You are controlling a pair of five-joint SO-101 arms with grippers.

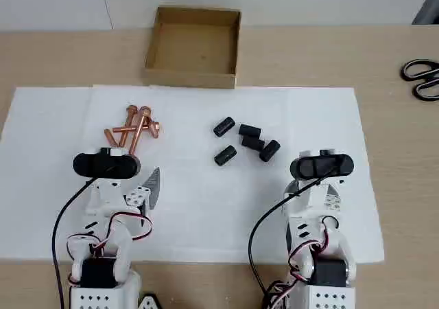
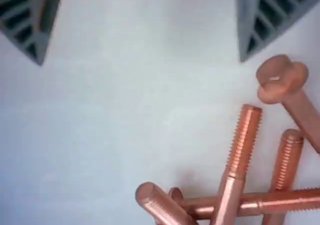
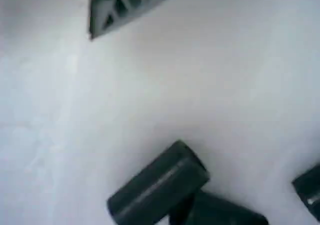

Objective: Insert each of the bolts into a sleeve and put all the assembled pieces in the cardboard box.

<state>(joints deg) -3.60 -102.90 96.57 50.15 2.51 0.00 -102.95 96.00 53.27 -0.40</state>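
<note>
Wooden table (image 1: 384, 55): runs out of frame on every side but the far one.

White sheet (image 1: 206, 206): covers the work area. The two arm bases partly hide its near edge.

Cardboard box (image 1: 194, 44): open-topped, standing off the sheet, well beyond both pincers and nearer the left one's line.

Left pincer (image 2: 140, 59): open, fingers (image 2: 30, 20) spread wide, holding nothing, over bare sheet. In the high view its black camera housing (image 1: 106, 163) covers most of it, and one grey finger juts out on its right.

Right pincer (image 3: 120, 7): cut off at the frame edge in its own wrist view and covered from above. Whether it is open or closed cannot be told.

Scissors (image 1: 420, 79): handles only, the rest cut off. They lie on bare table, well off to the right of the right pincer.

Bolts (image 1: 134, 125): copper-coloured, in a crossed heap just ahead of the left pincer. They overlap, so the count is uncertain. Several are cut off in the left wrist view.

Sleeves (image 1: 247, 143): five, black, in a loose cluster ahead of the right pincer and toward its left. The right wrist view shows one whole sleeve touching a second, and a third cut by the edge. Bolts and sleeves lie well apart.
</note>
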